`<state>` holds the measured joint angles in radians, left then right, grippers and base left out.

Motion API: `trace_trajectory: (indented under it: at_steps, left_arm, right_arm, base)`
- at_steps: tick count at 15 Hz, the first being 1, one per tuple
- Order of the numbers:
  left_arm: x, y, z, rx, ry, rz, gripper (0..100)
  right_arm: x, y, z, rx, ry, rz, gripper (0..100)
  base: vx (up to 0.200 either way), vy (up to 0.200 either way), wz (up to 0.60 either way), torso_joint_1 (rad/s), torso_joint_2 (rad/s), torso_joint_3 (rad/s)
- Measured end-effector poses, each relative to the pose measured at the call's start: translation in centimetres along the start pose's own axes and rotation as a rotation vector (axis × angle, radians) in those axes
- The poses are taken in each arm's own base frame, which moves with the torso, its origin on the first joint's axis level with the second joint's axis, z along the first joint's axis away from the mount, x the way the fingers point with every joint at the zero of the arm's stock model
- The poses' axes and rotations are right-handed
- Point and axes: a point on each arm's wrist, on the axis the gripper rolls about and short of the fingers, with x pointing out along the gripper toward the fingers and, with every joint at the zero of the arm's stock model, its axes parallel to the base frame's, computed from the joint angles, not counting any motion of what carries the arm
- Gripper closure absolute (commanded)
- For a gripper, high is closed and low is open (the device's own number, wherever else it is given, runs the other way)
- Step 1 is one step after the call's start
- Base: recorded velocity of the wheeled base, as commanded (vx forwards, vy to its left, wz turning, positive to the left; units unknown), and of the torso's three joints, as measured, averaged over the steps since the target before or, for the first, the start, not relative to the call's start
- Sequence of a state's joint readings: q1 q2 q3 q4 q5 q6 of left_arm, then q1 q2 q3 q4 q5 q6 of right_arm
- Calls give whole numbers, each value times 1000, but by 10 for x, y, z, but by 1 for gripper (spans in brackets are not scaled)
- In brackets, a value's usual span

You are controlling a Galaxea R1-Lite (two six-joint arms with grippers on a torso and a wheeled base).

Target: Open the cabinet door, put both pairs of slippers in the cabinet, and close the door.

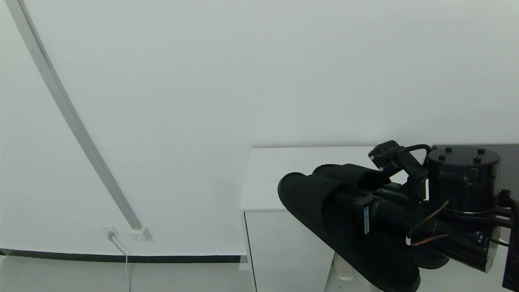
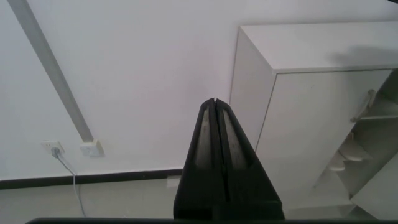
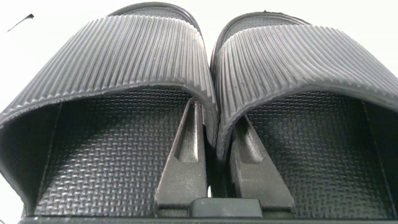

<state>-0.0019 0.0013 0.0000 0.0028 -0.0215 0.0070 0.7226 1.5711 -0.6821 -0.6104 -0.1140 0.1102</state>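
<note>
Pinching black slippers (image 1: 324, 202) by their adjoining straps in right gripper (image 3: 216, 155) jaws, aloft before the cabinet (image 1: 284, 243) front. Pressing left gripper (image 2: 215, 143) jaws together on nothing. Apparently opened already; left to do: stowing this pair, closing up.

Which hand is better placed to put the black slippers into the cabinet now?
Right. The right hand grips the black slippers by the white cabinet; the left hand is shut and empty.

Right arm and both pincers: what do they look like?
Right arm: black, drum-shaped joint with bolt heads, orange wires, looped black cable, white label strip. Right pincer fingers: dark grey tapered wedges. Left pincer: black, long tapered fingers, grey recessed strips.
</note>
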Motion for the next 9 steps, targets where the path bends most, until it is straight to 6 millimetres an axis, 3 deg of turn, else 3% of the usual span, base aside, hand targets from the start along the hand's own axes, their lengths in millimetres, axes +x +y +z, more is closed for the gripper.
trace_trajectory:
  at_steps: [3, 9]
  left_arm:
    - [0, 0, 0, -1, 0, 0, 100]
    - [0, 0, 0, -5, 0, 2, 100]
  right_arm:
    - [-1, 1, -2, -4, 6, 2, 100]
    - [-5, 2, -5, -2, -19, 62, 100]
  base:
    - [-200, 0, 0, 5, 4, -1]
    - [0, 0, 0, 0, 0, 0]
